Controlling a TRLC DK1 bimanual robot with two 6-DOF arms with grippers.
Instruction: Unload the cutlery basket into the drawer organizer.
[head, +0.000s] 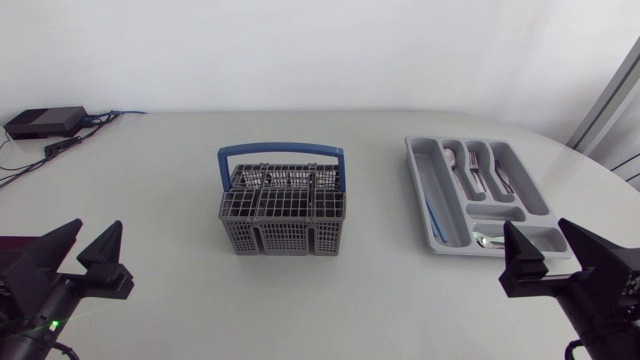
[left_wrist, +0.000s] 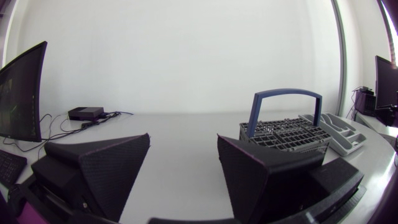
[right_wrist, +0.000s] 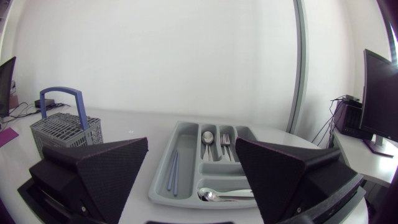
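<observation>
Our left gripper stands wide open with nothing between its fingers, low over the near left part of the table. Our right gripper is spread just as wide and also holds nothing, at the near right, by the near end of the tray. From the right wrist view the tray lies straight ahead of the fingers.

In the tray a spoon and forks lie in the long slots. A pair of blue sticks lies in the slot nearest the basket, and a second spoon lies crosswise in the near compartment.

The basket stands upright at mid-table, left of the tray and well apart from both grippers, its blue handle raised. We cannot tell through the grid what it holds. A black box sits at the far left corner.
</observation>
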